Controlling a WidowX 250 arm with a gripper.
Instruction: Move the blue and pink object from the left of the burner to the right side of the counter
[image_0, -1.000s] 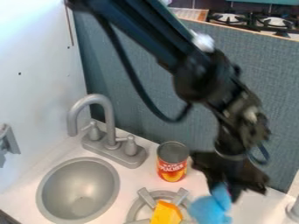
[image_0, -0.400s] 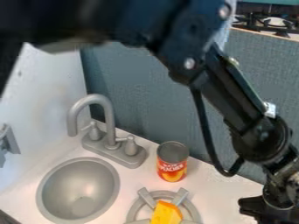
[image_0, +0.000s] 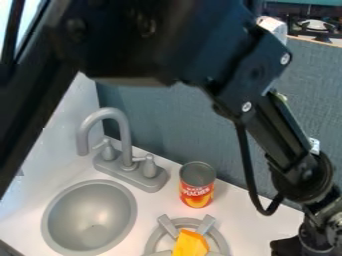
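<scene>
Hanging over worktop's (image_0: 247, 227) right side: gripper (image_0: 288, 246), state cannot be told | can (image_0: 197, 189) stood near back edge | wedge (image_0: 190, 244) laid on burner (image_0: 168, 227) | done/left: cannot be judged

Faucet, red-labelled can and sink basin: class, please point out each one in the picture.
Faucet (image_0: 126, 142): camera view, on the upright of its spout.
Red-labelled can (image_0: 197, 191): camera view, on its label.
Sink basin (image_0: 89, 212): camera view, on its bare inside.
</scene>
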